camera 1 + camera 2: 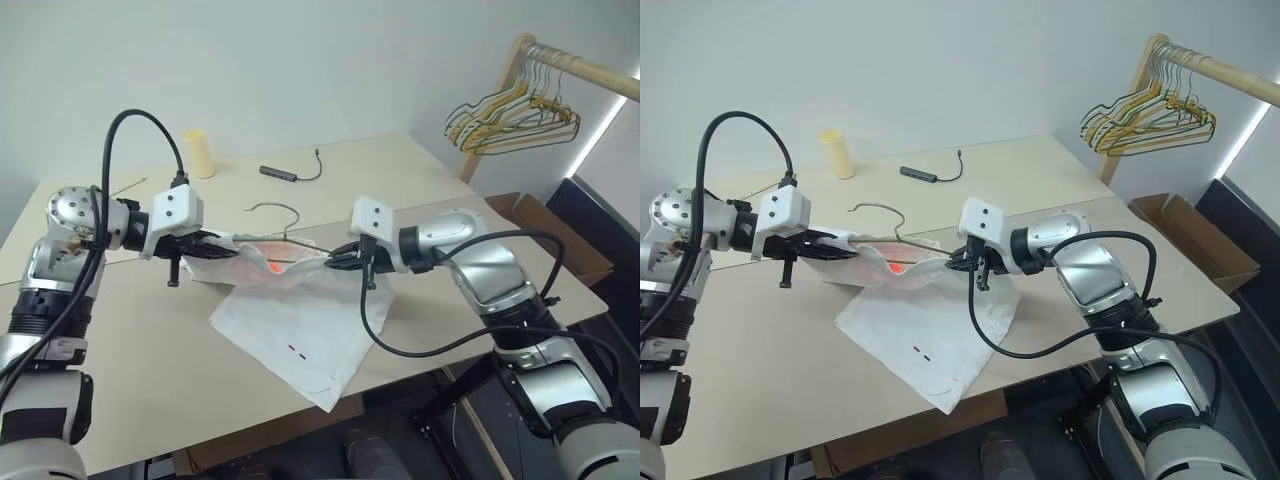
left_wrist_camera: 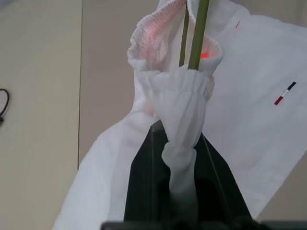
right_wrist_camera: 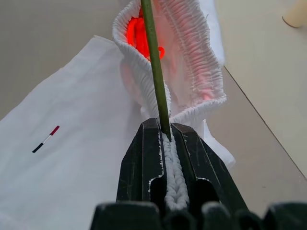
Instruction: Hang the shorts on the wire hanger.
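The white shorts (image 1: 300, 330) hang by the gathered waistband (image 3: 192, 62) between my two grippers, the legs trailing on the beige table (image 1: 130, 350). Two small dark dashes (image 1: 296, 350) mark one leg. The thin wire hanger (image 1: 275, 208) runs inside the stretched waistband, its hook sticking out toward the back. My left gripper (image 1: 225, 245) is shut on one end of the waistband, with bunched cloth pinched between its fingers (image 2: 144, 167). My right gripper (image 1: 335, 258) is shut on the other end, clamping the waistband together with the hanger wire (image 3: 152, 57).
A yellow cup (image 1: 199, 153) and a black cable with a small hub (image 1: 285, 173) lie at the back of the table. A wooden rack with several coloured hangers (image 1: 515, 115) stands at the right rear, with a cardboard box (image 1: 545, 225) below it.
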Controlling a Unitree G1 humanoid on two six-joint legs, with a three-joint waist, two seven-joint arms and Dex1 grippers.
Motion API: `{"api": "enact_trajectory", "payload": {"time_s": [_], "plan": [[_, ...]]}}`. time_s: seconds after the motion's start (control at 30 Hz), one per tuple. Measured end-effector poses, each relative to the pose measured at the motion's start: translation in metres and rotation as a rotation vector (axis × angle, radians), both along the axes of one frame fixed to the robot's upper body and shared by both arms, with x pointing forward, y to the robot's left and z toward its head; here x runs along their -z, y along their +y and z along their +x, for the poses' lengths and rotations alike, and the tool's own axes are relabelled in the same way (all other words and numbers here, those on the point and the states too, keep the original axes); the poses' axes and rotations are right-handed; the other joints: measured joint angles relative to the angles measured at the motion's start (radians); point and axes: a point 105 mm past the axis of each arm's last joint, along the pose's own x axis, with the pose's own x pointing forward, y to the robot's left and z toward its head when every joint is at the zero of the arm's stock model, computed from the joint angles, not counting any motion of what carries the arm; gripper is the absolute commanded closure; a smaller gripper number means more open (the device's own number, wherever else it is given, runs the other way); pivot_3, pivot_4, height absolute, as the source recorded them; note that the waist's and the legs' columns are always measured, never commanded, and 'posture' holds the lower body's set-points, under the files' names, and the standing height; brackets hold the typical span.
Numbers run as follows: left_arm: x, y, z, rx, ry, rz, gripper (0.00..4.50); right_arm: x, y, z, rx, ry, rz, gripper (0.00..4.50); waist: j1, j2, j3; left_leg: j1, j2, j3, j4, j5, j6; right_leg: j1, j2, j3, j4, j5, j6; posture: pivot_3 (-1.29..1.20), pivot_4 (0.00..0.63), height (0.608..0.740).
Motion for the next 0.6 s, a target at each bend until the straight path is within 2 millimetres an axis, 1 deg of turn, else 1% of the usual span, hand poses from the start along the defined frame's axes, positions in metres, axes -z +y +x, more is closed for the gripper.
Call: {"api": "enact_trajectory", "payload": {"time_s": [0.03, 0.07, 0.1, 0.17, 0.27, 0.37, 0.43, 0.47, 0.53, 0.6], "plan": [[0.001, -0.001, 0.002, -0.009, -0.004, -0.011, 4.50, 0.000, -0.001, 0.001, 0.006, -0.004, -0.001, 4.40, 0.000, 0.000, 0.000, 0.000, 0.000, 0.000, 0.000, 0.000, 0.000, 0.000, 0.000, 0.000, 0.000, 0.000, 0.000, -0.21, 0.000, 0.740], [0.002, -0.003, 0.005, -0.019, 0.002, -0.033, 3.84, -0.001, -0.002, 0.001, 0.013, -0.009, -0.003, 4.40, 0.000, 0.000, 0.000, 0.000, 0.000, 0.000, 0.000, 0.000, 0.000, 0.000, 0.000, 0.000, 0.000, 0.000, 0.000, -0.21, 0.000, 0.740], [0.003, -0.002, 0.008, -0.037, 0.010, -0.048, 3.59, -0.001, -0.002, 0.001, 0.012, -0.011, -0.003, 4.40, 0.000, 0.000, 0.000, 0.000, 0.000, 0.000, 0.000, 0.000, 0.000, 0.000, 0.000, 0.000, 0.000, 0.000, 0.000, -0.22, 0.000, 0.740], [0.000, 0.000, 0.011, -0.056, 0.007, -0.063, 2.92, -0.002, -0.003, 0.000, 0.020, -0.012, -0.001, 4.40, -0.002, 0.000, 0.000, 0.000, 0.000, 0.000, 0.000, 0.000, 0.000, 0.000, 0.000, -0.001, 0.000, 0.000, 0.000, -0.22, 0.000, 0.740], [-0.006, 0.002, 0.013, -0.071, -0.017, -0.080, 1.90, -0.001, -0.012, 0.001, 0.070, -0.002, 0.000, 4.40, -0.005, 0.000, 0.000, -0.001, 0.000, 0.000, 0.000, 0.000, 0.000, 0.000, -0.001, 0.000, 0.000, 0.000, 0.000, -0.26, 0.000, 0.740], [-0.008, 0.015, 0.017, -0.125, -0.027, -0.102, 0.93, -0.003, -0.028, 0.004, 0.150, 0.022, 0.011, 4.40, -0.011, 0.000, 0.000, -0.001, 0.000, 0.000, 0.000, 0.000, 0.000, 0.000, -0.001, 0.000, 0.000, 0.000, 0.000, -0.28, 0.000, 0.740], [-0.011, 0.025, 0.020, -0.174, -0.043, -0.129, 0.23, -0.009, -0.040, 0.006, 0.216, 0.024, 0.027, 4.40, -0.015, 0.000, 0.000, -0.001, 0.000, -0.001, 0.000, 0.000, 0.000, 0.000, -0.001, -0.001, 0.000, 0.000, 0.000, -0.29, 0.000, 0.740], [-0.012, 0.028, 0.022, -0.193, -0.051, -0.139, 0.02, -0.011, -0.045, 0.006, 0.241, 0.028, 0.039, 4.40, -0.017, 0.000, 0.000, -0.001, 0.000, -0.001, 0.000, 0.000, 0.000, 0.000, -0.001, -0.001, 0.000, 0.000, 0.000, -0.30, 0.000, 0.740], [-0.018, 0.031, 0.026, -0.226, -0.076, -0.178, 0.00, -0.014, -0.057, 0.004, 0.301, 0.039, 0.055, 4.40, -0.023, 0.000, 0.000, -0.002, 0.000, -0.002, 0.000, 0.000, 0.000, 0.000, -0.003, -0.002, -0.001, 0.000, 0.000, -0.31, 0.000, 0.740], [-0.028, 0.030, 0.029, -0.240, -0.101, -0.256, 0.00, -0.015, -0.069, 0.004, 0.373, 0.063, 0.071, 4.40, -0.030, 0.000, 0.000, -0.003, -0.001, -0.002, 0.000, 0.000, 0.000, 0.000, -0.005, -0.004, -0.001, 0.000, 0.001, -0.33, 0.000, 0.740]]}}
